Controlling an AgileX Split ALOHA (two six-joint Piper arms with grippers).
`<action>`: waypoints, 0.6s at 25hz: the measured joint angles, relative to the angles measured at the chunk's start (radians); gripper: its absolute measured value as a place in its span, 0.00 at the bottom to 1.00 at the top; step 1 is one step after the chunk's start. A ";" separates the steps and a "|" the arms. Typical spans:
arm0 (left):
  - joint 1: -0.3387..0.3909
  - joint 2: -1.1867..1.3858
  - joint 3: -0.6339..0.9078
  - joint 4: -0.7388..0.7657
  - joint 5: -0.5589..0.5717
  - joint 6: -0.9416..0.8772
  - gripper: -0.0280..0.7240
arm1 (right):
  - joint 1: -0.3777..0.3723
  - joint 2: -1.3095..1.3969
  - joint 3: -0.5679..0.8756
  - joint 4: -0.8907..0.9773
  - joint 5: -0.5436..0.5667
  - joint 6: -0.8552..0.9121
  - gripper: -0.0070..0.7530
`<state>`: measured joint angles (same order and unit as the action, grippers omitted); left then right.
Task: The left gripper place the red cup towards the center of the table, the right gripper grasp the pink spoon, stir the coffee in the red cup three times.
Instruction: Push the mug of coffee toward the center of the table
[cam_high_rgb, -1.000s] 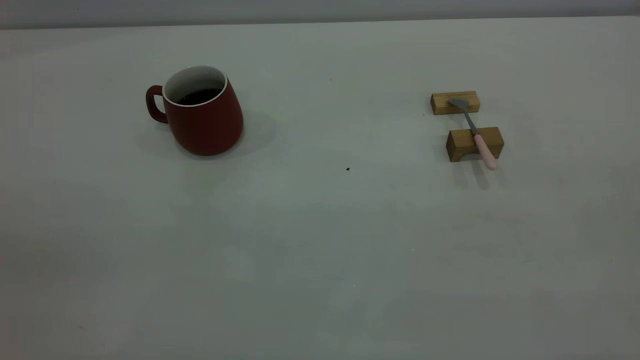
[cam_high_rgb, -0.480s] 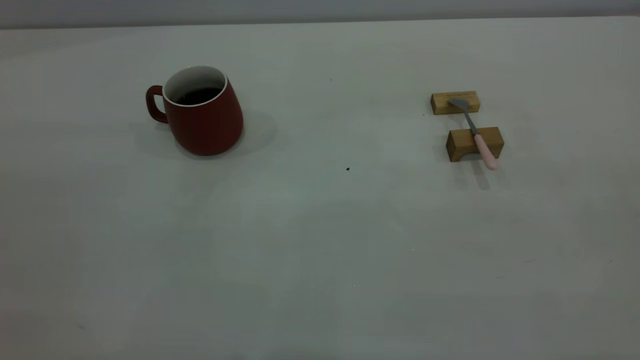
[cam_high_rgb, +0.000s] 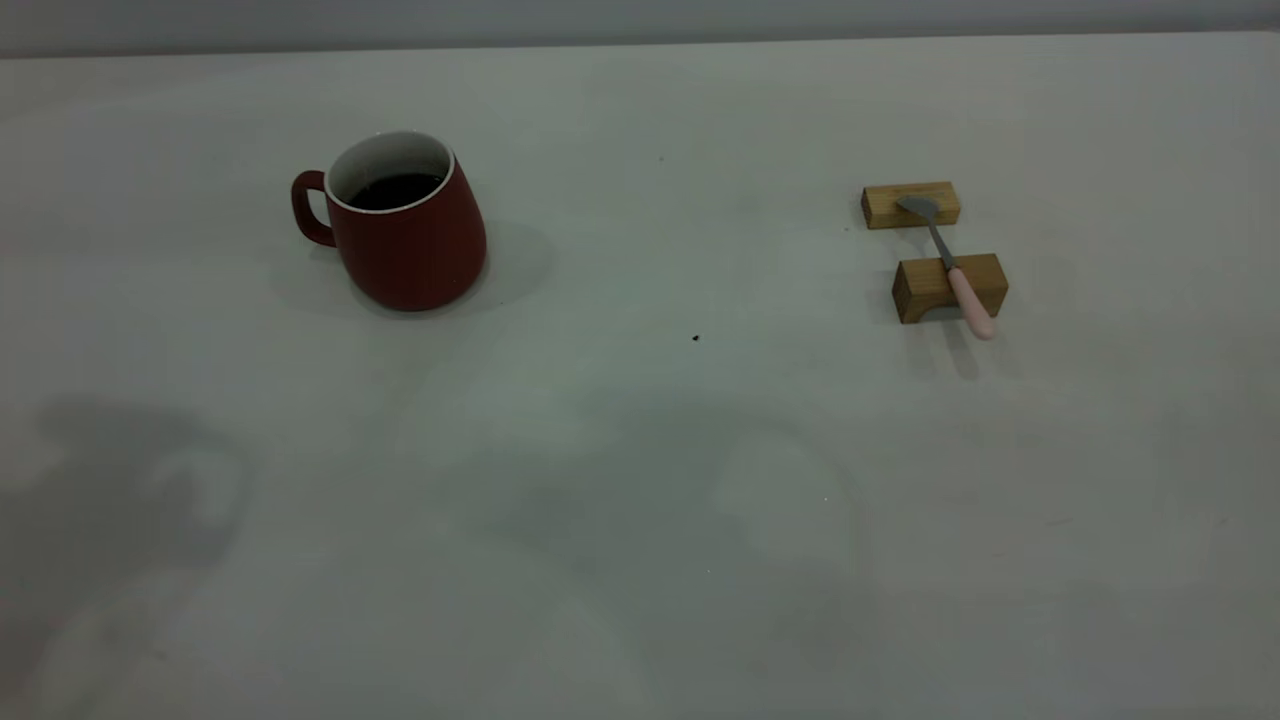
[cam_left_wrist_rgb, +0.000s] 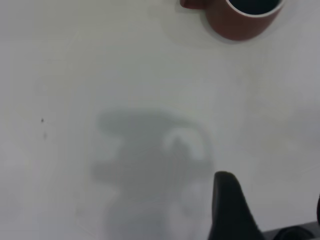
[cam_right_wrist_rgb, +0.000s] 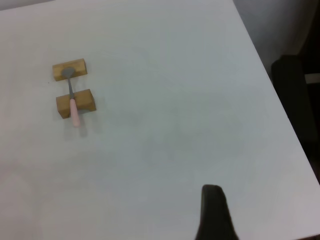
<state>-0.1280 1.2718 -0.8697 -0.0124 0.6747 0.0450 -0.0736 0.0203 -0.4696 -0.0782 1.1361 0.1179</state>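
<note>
The red cup (cam_high_rgb: 410, 240) stands upright at the table's (cam_high_rgb: 640, 450) far left, handle pointing left, dark coffee (cam_high_rgb: 397, 190) inside. The pink spoon (cam_high_rgb: 952, 268) lies across two wooden blocks at the far right, bowl on the far block, pink handle jutting over the near one. Neither gripper shows in the exterior view. In the left wrist view the left gripper (cam_left_wrist_rgb: 272, 210) is open above bare table, well short of the red cup (cam_left_wrist_rgb: 242, 22). The right gripper (cam_right_wrist_rgb: 265, 220) shows one finger (cam_right_wrist_rgb: 212, 215) with table on both sides, far from the pink spoon (cam_right_wrist_rgb: 73, 102).
Two tan wooden blocks (cam_high_rgb: 885, 207) (cam_high_rgb: 925, 290) carry the spoon. A tiny dark speck (cam_high_rgb: 696, 338) marks mid-table. Soft arm shadows (cam_high_rgb: 120, 480) lie on the near left and near middle. Beyond the table's side edge stands a dark object (cam_right_wrist_rgb: 295, 100).
Arm shadows have spread over the near left and near middle of the table. The cup, spoon and blocks have not moved.
</note>
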 joint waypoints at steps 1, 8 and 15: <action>0.000 0.042 -0.023 0.000 -0.007 0.002 0.68 | 0.000 0.000 0.000 0.000 0.000 0.000 0.75; 0.066 0.307 -0.175 0.000 -0.026 0.082 0.68 | 0.000 0.000 0.000 0.000 0.000 0.000 0.75; 0.112 0.577 -0.394 0.002 -0.050 0.283 0.68 | 0.000 0.000 0.000 0.001 0.000 0.000 0.75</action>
<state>-0.0161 1.8488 -1.2637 -0.0106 0.6252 0.3277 -0.0736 0.0203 -0.4696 -0.0773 1.1361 0.1179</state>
